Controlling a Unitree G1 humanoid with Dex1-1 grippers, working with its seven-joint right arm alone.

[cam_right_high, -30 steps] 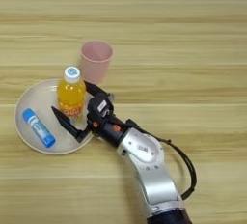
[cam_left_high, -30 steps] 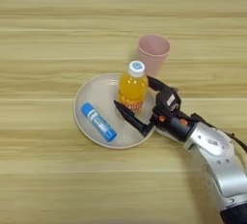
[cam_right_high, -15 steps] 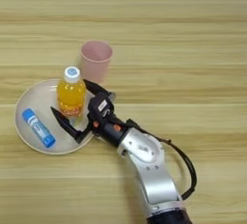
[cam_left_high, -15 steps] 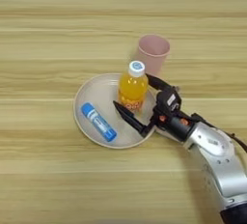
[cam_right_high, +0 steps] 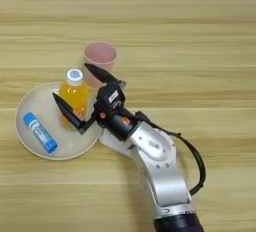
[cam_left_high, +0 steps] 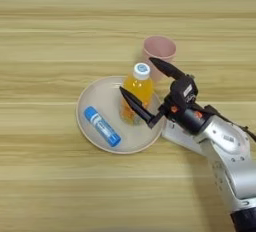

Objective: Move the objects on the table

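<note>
Bottle point(cam_left_high: 138, 90) upright on plate point(cam_left_high: 95, 103); gripper point(cam_left_high: 142, 83) fingers spread around it, near finger crossing its middle; cup point(cam_left_high: 159, 51) behind.

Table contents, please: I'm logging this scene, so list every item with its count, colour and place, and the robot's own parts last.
table: one, light wood with horizontal grain, fills the view.
plate: one, cream, round, left of centre on the table.
bottle: one, orange drink with a white cap, upright on the right part of the plate.
tube: one, blue with a white band, lying flat on the left part of the plate; what it is exactly cannot be told.
cup: one, pink, upright on the table just behind the bottle, off the plate.
arm: one, silver, coming in from the lower right.
right gripper: one, two black fingers spread open, one on either side of the bottle.
</note>
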